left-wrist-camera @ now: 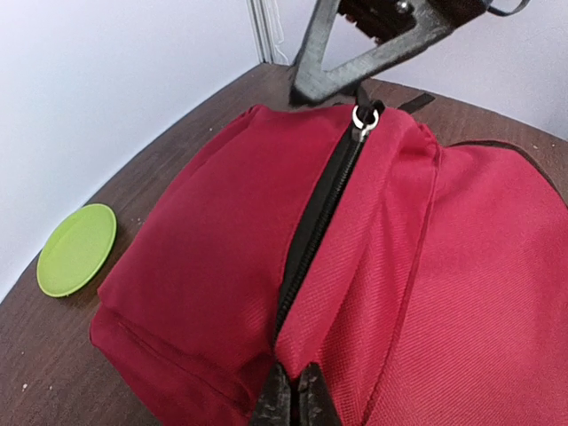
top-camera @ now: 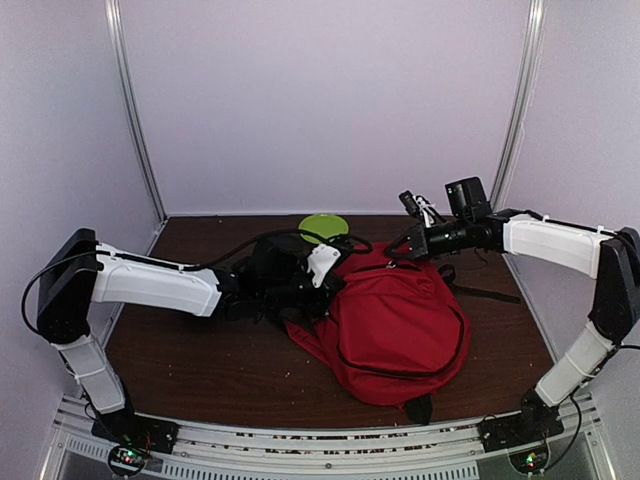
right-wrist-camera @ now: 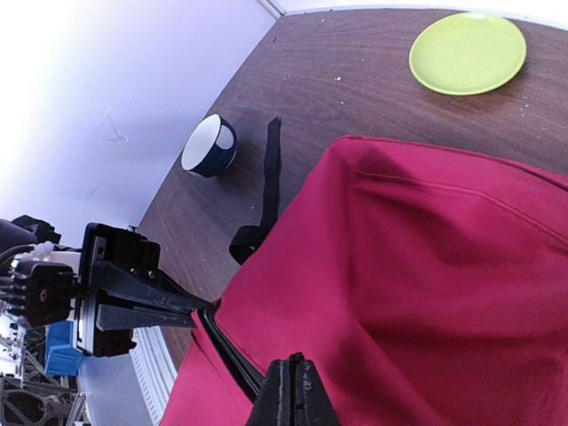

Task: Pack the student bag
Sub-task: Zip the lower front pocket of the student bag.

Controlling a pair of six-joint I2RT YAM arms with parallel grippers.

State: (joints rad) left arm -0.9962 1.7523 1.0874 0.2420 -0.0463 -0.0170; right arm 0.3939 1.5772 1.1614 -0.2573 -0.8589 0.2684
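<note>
The student bag [top-camera: 400, 320] is a big red backpack lying flat on the brown table. Its black zipper [left-wrist-camera: 319, 222] runs along the upper edge and stands partly open. My left gripper [left-wrist-camera: 297, 395] is shut on a fold of the red fabric at the near end of that zipper, at the bag's left side [top-camera: 330, 282]. At the far end, my right gripper [left-wrist-camera: 366, 93] is shut on the black zipper pull, just above its metal ring [left-wrist-camera: 362, 119]. In the right wrist view its fingertips [right-wrist-camera: 295, 373] press together over the red cloth [right-wrist-camera: 426, 284], with the left gripper [right-wrist-camera: 206, 311] opposite.
A lime green plate [top-camera: 323, 226] lies behind the bag near the back wall. A blue and white bowl [right-wrist-camera: 209, 146] sits by the left wall in the right wrist view. Black straps [top-camera: 490, 293] trail from the bag's right side. White walls close in the table.
</note>
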